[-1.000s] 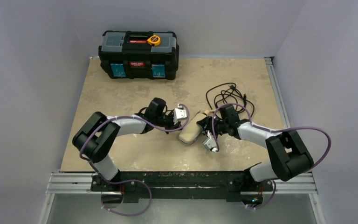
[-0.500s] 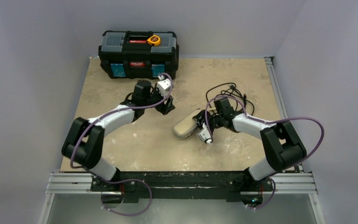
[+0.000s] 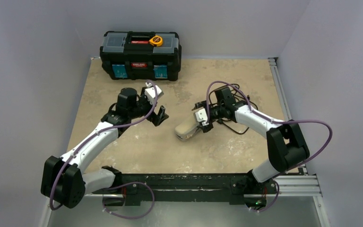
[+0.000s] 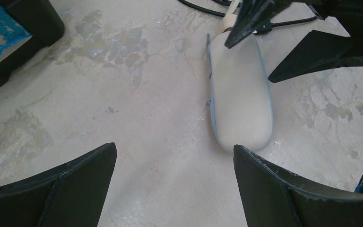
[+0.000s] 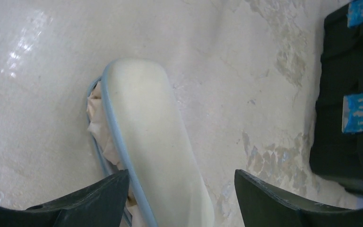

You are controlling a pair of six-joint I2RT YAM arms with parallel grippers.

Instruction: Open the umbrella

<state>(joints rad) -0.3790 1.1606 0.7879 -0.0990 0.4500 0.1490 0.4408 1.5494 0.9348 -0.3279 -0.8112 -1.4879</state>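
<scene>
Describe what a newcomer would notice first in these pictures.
A folded beige umbrella lies at the table's middle, the right gripper open astride its far end, the left gripper open, apart to its left. A black toolbox with an orange tape measure on its lid stands at the far left edge.

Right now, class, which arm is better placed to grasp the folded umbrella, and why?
Right. The right gripper hangs open over the umbrella, whose end lies between its jaws in the wrist view. The left gripper, also open, stands apart to the side.
</scene>
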